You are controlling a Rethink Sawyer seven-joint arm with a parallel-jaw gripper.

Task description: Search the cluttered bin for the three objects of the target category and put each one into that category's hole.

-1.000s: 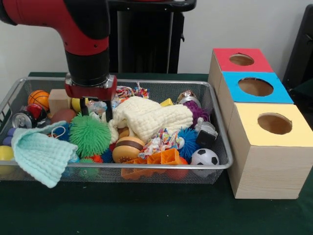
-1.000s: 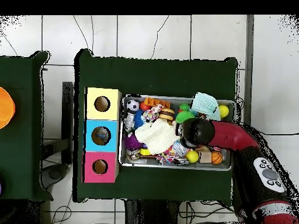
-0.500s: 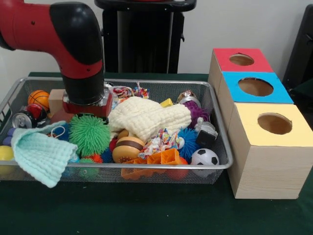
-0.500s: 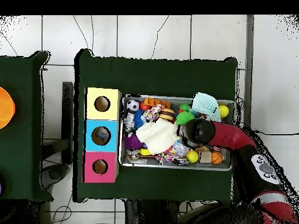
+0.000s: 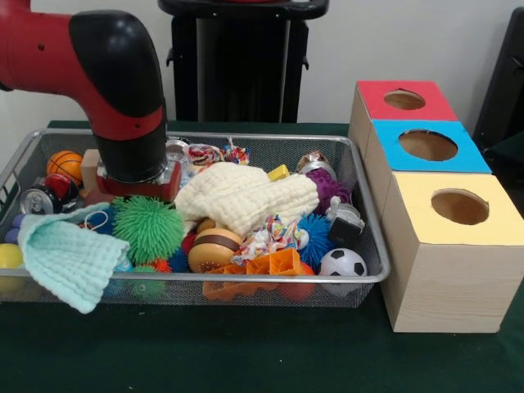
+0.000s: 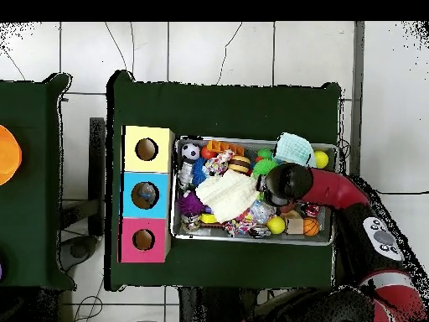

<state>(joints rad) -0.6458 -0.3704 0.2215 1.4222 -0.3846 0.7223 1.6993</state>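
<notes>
gripper (image 5: 135,187): down inside the bin (image 5: 246,136), left half; fingers hidden behind the green ball (image 5: 149,227) and the wrist housing; spread and grip cannot be told from either view.
contact: gripper base sits just above the green ball and against the left edge of the cream cloth (image 5: 246,196); whether anything is held cannot be told.
arm (image 5: 106,74): red and black, drops from upper left; in the overhead view covers the bin's right-centre.
left of gripper: wooden block (image 5: 88,164), basketball (image 5: 64,164), can (image 5: 37,199), mint cloth (image 5: 65,258) draped over the bin's front-left rim.
in the way: cream cloth heaped over the bin's middle, covering items under it; green ball in front of the gripper.
front of bin: burger toy (image 5: 214,248), orange plastic piece (image 5: 270,266), soccer ball (image 5: 342,264) at front right.
right of cloth: blue spiky ball (image 5: 315,232), purple toy (image 5: 332,187), rope toy (image 5: 217,152) at the back.
boxes: red (image 5: 403,100), blue (image 5: 426,146), yellow (image 5: 454,209) in a row just right of the bin, one round hole on each top.
target items: category not visible; all objects lie in the bin.
</notes>
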